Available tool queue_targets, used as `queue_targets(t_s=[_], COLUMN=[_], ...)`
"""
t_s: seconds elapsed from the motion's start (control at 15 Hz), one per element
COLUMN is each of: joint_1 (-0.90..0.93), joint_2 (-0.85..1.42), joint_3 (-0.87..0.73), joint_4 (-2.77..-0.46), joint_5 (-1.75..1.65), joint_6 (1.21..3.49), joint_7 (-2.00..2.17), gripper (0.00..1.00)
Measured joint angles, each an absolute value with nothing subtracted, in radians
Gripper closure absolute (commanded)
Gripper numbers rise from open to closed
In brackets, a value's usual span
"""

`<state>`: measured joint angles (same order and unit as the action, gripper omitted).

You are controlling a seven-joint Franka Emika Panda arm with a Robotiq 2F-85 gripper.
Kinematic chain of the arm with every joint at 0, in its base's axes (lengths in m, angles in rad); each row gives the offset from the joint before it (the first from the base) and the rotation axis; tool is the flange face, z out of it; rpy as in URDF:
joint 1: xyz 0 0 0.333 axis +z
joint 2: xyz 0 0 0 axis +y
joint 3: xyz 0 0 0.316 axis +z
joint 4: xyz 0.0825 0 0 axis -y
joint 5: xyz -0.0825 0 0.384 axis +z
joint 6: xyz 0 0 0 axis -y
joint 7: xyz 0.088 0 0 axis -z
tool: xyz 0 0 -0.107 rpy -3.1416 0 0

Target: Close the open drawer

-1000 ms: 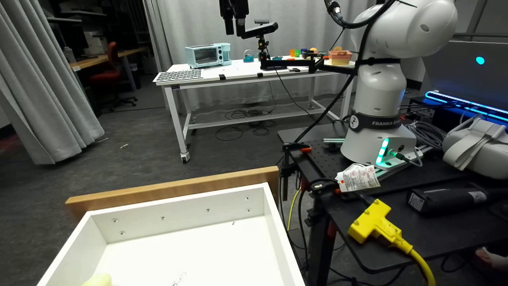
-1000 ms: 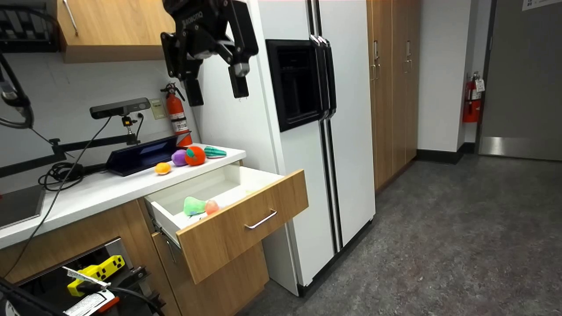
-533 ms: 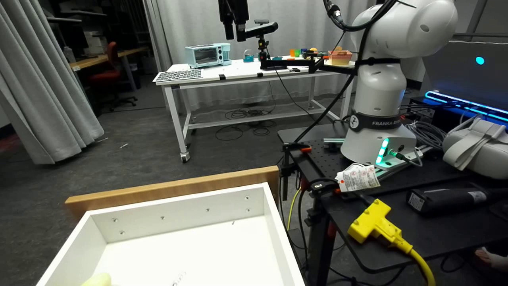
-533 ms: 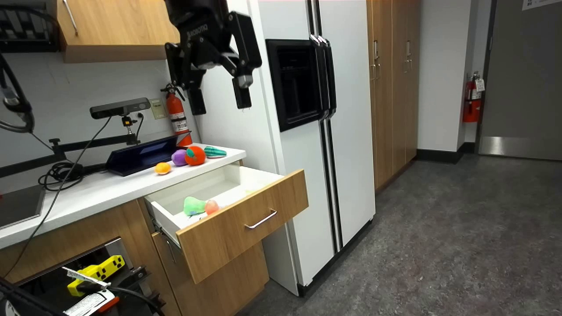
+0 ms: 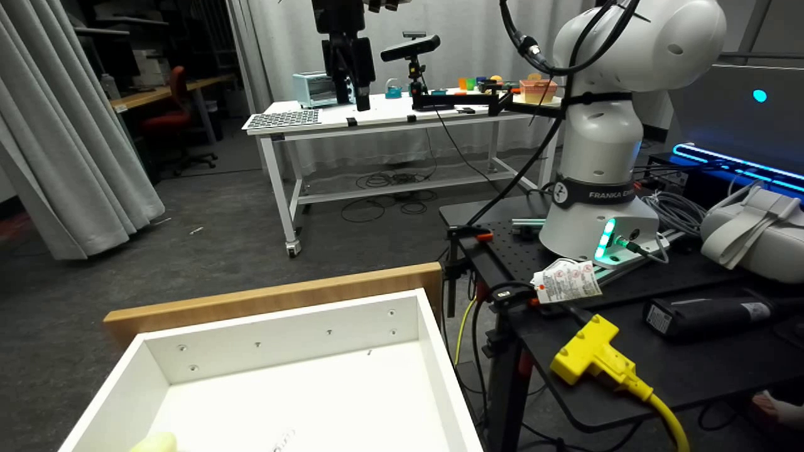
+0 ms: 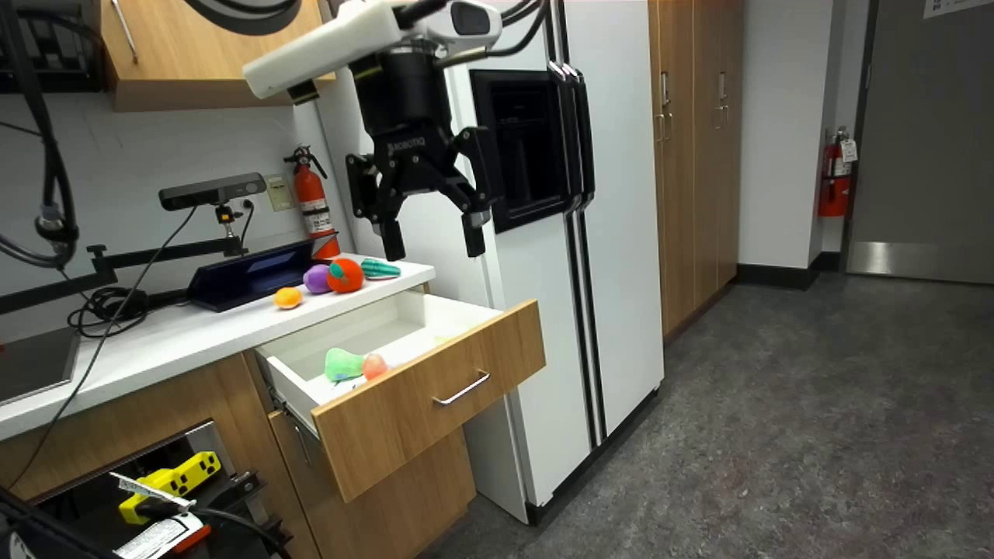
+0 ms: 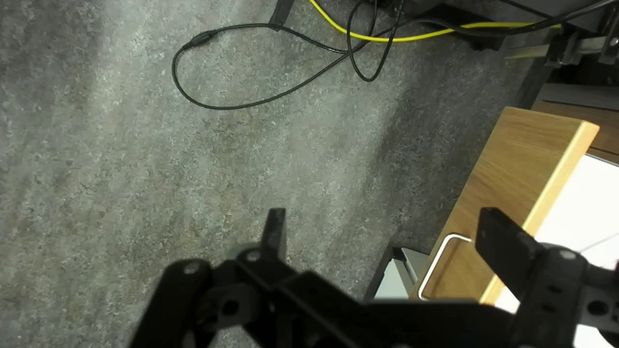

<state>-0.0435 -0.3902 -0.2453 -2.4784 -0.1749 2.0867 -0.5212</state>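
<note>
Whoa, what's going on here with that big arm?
A robot arm is meant to close the wooden-fronted drawer, which stands open with a green thing and a pinkish thing inside. The arm's fingers are spread apart with nothing between them, up in the air and clear of the drawer. So nothing is being handled yet.

objects [image 6: 344,365] in drawer [image 6: 411,415] | fridge [image 6: 536,287] beside drawer (counter [image 6: 225,326] behind)
</note>
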Motion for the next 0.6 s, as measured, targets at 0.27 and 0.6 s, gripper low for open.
queue_targets(t_s=[0.27, 0.6], joint_1=[-0.04, -0.04], joint_2=[-0.378, -0.372], joint_3=[-0.246, -0.241], joint_4=[-2.469, -2.471], joint_5=[-0.156, -0.156], joint_6=[2.09, 2.09], joint_7=[-0.543, -0.543], gripper=[0.0, 0.0])
